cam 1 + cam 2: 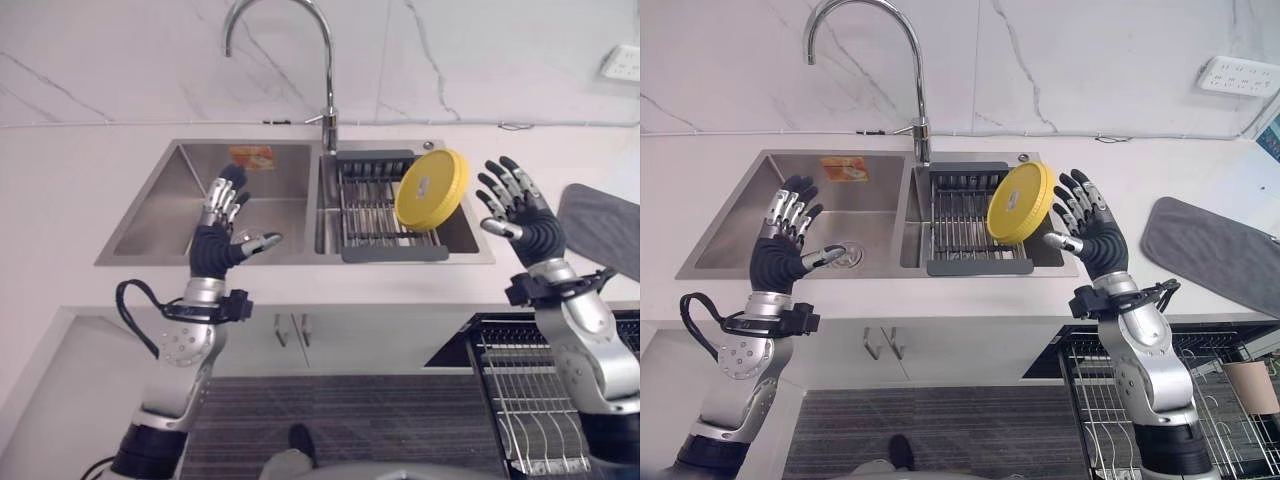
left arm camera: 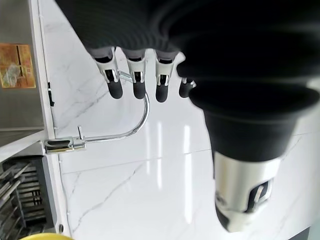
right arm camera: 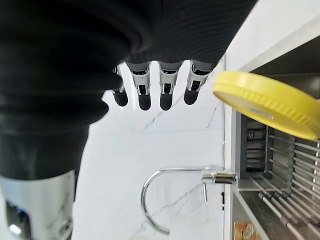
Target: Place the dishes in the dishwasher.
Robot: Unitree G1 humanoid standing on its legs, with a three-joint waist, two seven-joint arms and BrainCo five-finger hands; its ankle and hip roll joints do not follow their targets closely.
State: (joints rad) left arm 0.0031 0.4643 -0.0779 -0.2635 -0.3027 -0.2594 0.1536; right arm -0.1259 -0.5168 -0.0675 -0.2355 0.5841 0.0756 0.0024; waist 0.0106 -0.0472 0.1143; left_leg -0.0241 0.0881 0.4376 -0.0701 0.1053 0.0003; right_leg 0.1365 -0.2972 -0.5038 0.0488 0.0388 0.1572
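A round yellow plate [image 1: 431,189] leans tilted against the right end of the dish rack [image 1: 372,210] in the sink's right basin. My right hand [image 1: 524,213] is raised just right of the plate, fingers straight and spread, holding nothing; the plate [image 3: 270,102] shows past its fingertips [image 3: 145,102]. My left hand [image 1: 222,232] hovers open over the left basin [image 1: 170,205], empty. The pulled-out dishwasher rack [image 1: 530,400] of wire tines lies at the lower right, below the counter edge.
A tall curved faucet [image 1: 325,70] rises behind the sink's divider. A grey drying mat [image 1: 1210,245] lies on the counter at right. An orange sticker [image 1: 251,156] marks the left basin's back wall. A wall socket [image 1: 1240,75] sits at the upper right.
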